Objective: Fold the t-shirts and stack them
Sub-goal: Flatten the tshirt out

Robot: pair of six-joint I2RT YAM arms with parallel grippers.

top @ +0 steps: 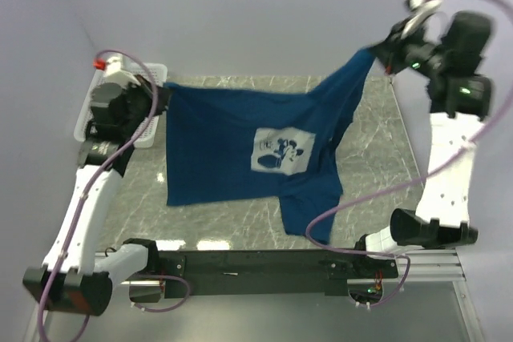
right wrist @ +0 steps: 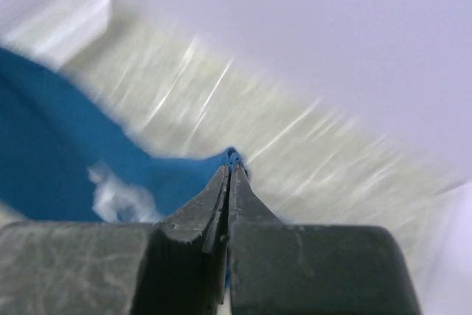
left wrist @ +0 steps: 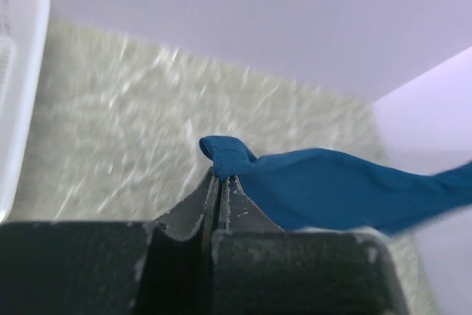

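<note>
A dark blue t-shirt [top: 240, 146] with a pale square cartoon print [top: 281, 150] hangs stretched above the marble table, held up at two points. My left gripper [top: 163, 98] is shut on one corner of the cloth at the left; in the left wrist view a small blue fold [left wrist: 225, 156] pokes out past the pinched fingertips. At the far right, raised higher, my right gripper [top: 383, 58] is shut on another edge of the t-shirt [right wrist: 66, 153]; a sliver of blue shows at its tips [right wrist: 233, 157]. The shirt's lower part droops toward the table's near edge.
A white plastic mesh basket [top: 88, 118] stands at the table's left edge, behind the left arm. Pale walls close in on the left, the back and the right. The arms' black base rail [top: 256, 262] runs along the near edge.
</note>
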